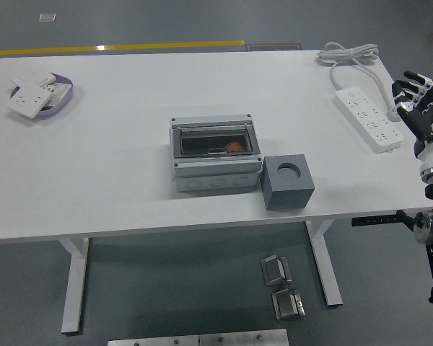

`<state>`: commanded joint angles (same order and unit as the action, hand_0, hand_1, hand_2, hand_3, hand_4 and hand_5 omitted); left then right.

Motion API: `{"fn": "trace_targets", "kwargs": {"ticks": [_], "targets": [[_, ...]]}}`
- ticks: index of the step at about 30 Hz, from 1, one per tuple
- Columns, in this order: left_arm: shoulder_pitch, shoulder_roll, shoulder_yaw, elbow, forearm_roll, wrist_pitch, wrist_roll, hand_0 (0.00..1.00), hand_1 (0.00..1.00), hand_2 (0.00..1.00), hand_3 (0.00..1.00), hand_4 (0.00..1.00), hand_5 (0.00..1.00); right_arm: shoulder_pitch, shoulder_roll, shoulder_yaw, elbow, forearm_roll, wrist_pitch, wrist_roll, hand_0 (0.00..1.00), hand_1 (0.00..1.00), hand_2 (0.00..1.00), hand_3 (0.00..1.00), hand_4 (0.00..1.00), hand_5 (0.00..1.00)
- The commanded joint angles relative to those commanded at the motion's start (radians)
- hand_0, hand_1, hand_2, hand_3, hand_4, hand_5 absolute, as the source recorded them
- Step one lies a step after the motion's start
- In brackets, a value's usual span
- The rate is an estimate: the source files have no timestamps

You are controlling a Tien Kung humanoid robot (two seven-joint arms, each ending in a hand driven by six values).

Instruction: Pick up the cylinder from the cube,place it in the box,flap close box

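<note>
- One arm only in view, the right; notes run left to right across the white table (115, 180).
- Far left corner: shallow purple dish (63, 99) holding several white wall-switch plates (30, 95), stacked loosely and overhanging the rim.
- Centre of table: grey junction box (215, 160) with a clear hinged flap (215, 139). Flap lies down over the opening. Four screw points show at the lid corners.
- Inside the box, seen through the flap: orange-red cylinder (232, 147), toward the right half of the compartment. Its exact attitude cannot be made out through the cover.
- Just right of the box and slightly nearer the table's front edge: grey cube (288, 182), touching or almost touching the box's right front corner. Round socket in its top face shows only the dark recess.
- Far right, toward the back: white power strip (370, 117) lying diagonally, its cable coiled at the table's back edge.
- Right edge of picture: right hand (418, 108) raised upright just off the table's right side, beside the strip's near end. Fingers (410, 81) are spread and slightly bent, grasping nothing. Well apart from box and cube.
- Floor under the table: two small metal hinged parts (281, 288) near the right leg.
</note>
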<state>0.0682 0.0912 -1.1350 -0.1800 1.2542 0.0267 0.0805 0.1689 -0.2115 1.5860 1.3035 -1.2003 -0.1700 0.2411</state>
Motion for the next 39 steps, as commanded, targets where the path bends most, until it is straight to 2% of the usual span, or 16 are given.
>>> {"fn": "trace_targets", "kwargs": {"ticks": [1,6,7,21,39], "targets": [[0.001,-0.001,0.000,0.000,-0.001,0.000,0.000,0.596,0.619,0.575,0.611,0.673,0.295,-0.001,-0.001,0.001,0.002,-0.010,0.002,-0.004,0.774,0.700,0.698,0.743,0.787,0.261],[0.010,-0.008,-0.003,0.000,-0.004,-0.001,0.000,0.596,0.619,0.575,0.611,0.673,0.295,-0.010,-0.004,0.002,0.016,-0.086,0.019,-0.039,0.774,0.700,0.698,0.743,0.787,0.261],[0.011,-0.009,-0.003,0.000,-0.004,-0.001,0.000,0.596,0.619,0.575,0.611,0.673,0.295,-0.012,-0.003,0.002,0.017,-0.095,0.021,-0.042,0.804,0.739,0.734,0.796,0.800,0.253],[0.010,-0.012,-0.006,0.000,-0.002,-0.003,0.000,0.596,0.619,0.575,0.611,0.674,0.294,-0.012,-0.002,-0.002,0.027,-0.157,0.039,-0.064,0.820,0.758,0.760,0.822,0.804,0.255],[0.026,-0.023,-0.011,0.000,0.011,0.008,0.012,0.596,0.619,0.575,0.611,0.674,0.294,-0.009,-0.002,-0.026,0.017,-0.114,0.021,-0.034,0.869,0.799,0.798,0.838,0.807,0.249]]}}
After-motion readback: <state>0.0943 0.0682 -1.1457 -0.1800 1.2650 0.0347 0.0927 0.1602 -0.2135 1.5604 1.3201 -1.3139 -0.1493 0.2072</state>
